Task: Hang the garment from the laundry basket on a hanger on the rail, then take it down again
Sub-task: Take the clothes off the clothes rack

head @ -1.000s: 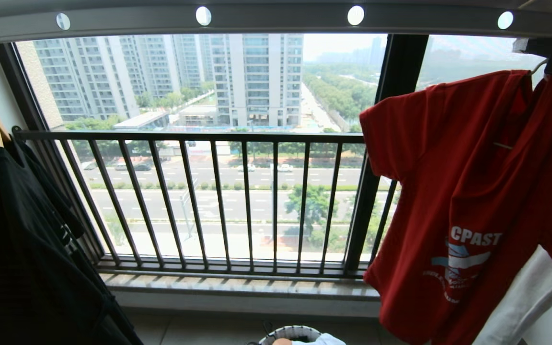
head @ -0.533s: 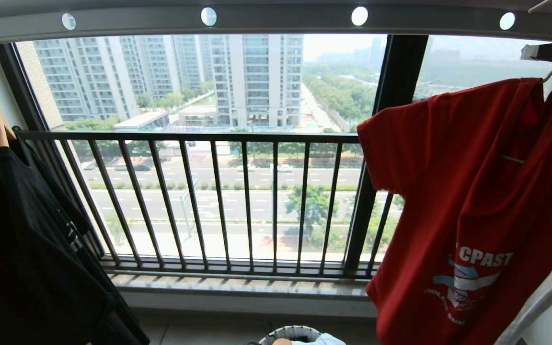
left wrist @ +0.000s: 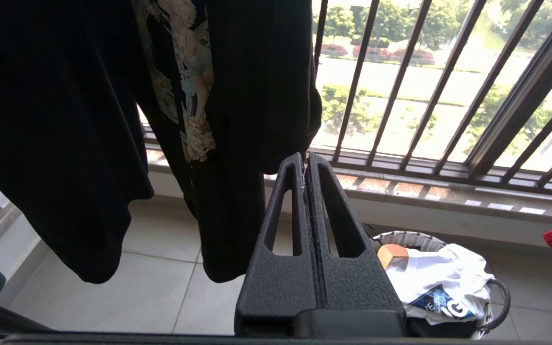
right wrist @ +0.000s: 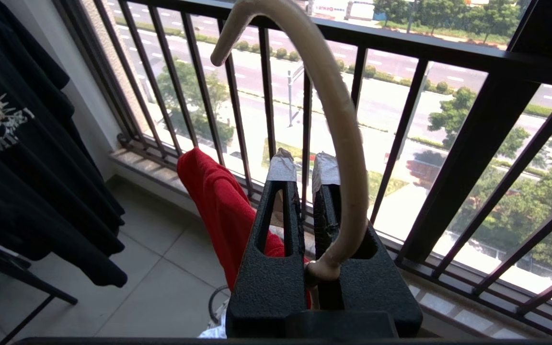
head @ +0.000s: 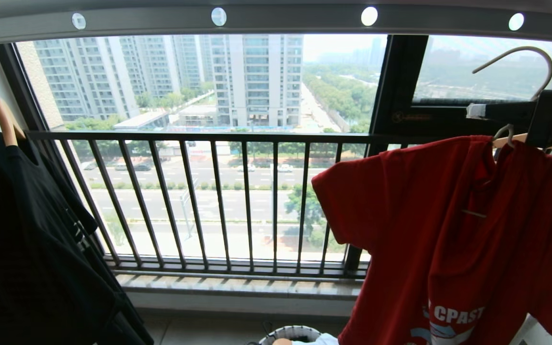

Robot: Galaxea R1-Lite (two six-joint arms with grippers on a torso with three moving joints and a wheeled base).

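The red garment [head: 448, 230] with its CPAST print hangs on the off-white hanger [head: 539, 57], whose curved hook is free in the air below the grey rail [head: 295, 19]. My right gripper [head: 473, 111] reaches in from the right and is shut on the hanger's neck [right wrist: 324, 270], with the hook [right wrist: 338, 120] arching over its taped fingertips [right wrist: 281, 167]. The garment [right wrist: 213, 206] droops beside the right gripper [right wrist: 304, 165]. The laundry basket [head: 290, 334] stands on the floor below. My left gripper [left wrist: 304, 160] is low, shut and empty, near the basket [left wrist: 410, 238].
A black T-shirt [head: 27, 239] on a wooden hanger [head: 3, 122] hangs at the left. The dark window railing [head: 209, 136] runs across in front. A white printed T-shirt [left wrist: 443, 278] and a wooden hanger end [left wrist: 391, 251] lie in the basket.
My right gripper has come down and leftward with the hanger and the red garment. The hook, up at the rail before, now hangs clear below it. The left arm has not moved.
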